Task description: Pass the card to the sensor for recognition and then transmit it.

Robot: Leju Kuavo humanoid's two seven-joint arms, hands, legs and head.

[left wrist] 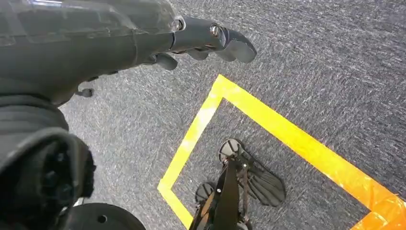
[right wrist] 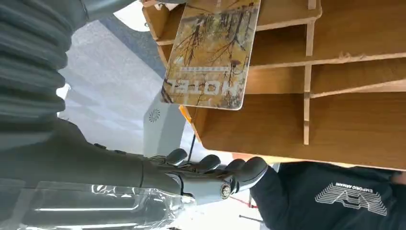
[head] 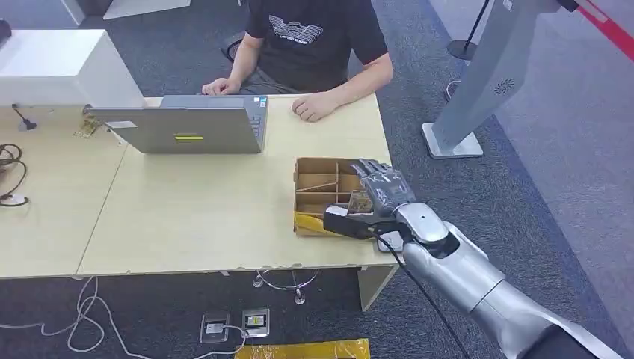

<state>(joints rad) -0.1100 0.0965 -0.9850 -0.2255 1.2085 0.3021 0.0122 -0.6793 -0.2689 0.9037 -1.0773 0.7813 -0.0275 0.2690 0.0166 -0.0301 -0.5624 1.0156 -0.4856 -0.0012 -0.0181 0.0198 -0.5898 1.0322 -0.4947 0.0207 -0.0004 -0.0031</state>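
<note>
Right robot hand [head: 383, 187] hovers over the wooden box [head: 318, 196] on the bench [head: 187, 217], fingers apart, empty. Card [right wrist: 210, 52] stands in a compartment (edge raised); judged best pinched by that edge.

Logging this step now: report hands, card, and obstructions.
Right hand over the wooden box, open beside the hotel card. Left hand hangs over carpet, holding nothing. Card stands in a box compartment, not gripped. Nothing blocking it.
</note>
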